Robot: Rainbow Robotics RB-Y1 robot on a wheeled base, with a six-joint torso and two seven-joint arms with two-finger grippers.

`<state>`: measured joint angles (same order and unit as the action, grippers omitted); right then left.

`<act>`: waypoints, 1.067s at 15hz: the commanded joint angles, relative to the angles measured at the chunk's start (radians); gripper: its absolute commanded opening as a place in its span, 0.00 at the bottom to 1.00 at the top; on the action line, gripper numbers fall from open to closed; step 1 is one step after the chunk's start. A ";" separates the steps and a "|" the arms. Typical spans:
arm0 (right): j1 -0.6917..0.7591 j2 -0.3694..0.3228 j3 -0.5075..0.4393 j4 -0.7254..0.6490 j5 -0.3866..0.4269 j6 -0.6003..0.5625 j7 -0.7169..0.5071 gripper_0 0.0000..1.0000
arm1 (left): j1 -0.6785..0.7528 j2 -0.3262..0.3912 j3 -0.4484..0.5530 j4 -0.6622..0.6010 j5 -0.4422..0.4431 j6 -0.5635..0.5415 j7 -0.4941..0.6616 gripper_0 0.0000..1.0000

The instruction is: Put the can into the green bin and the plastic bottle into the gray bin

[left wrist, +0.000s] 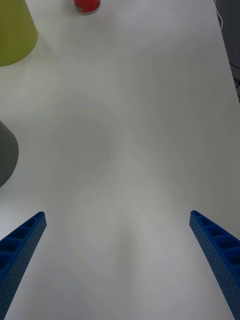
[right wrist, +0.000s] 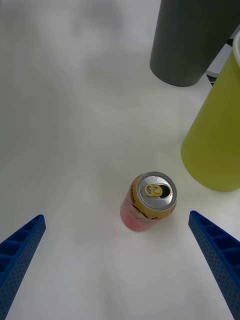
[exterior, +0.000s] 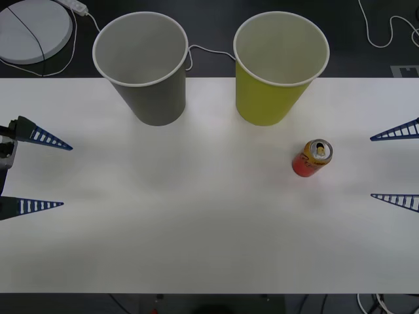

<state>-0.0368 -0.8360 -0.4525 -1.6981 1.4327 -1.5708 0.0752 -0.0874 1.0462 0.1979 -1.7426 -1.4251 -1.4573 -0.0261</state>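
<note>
Nothing binned yet: can [exterior: 312,158] upright on table [exterior: 196,229] near green bin [exterior: 278,69], gray bin [exterior: 143,65] apart; left gripper [exterior: 49,175] and right gripper [exterior: 389,167] spread wide, holding nothing.

Near half of the white table [exterior: 196,248]: bare, open passage side to side. Far edge blocked by the gray bin [exterior: 147,69] at left and the green bin [exterior: 275,69] at right (narrow gap between). The can [exterior: 312,158] stands upright just near-right of the green bin, apart from it.
</note>
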 commanded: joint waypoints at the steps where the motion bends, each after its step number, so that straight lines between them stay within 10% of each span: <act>1: 0.000 0.000 0.000 0.000 0.000 0.000 0.000 1.00 | 0.000 0.000 0.000 0.000 0.000 0.000 0.000 1.00; 16: 0.028 -0.014 -0.014 0.295 -0.158 0.000 0.081 1.00 | 0.000 0.000 0.000 0.000 0.000 0.000 0.000 1.00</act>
<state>-0.0093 -0.8522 -0.4665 -1.4324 1.2790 -1.5708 0.1428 -0.0875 1.0462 0.1979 -1.7425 -1.4251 -1.4573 -0.0261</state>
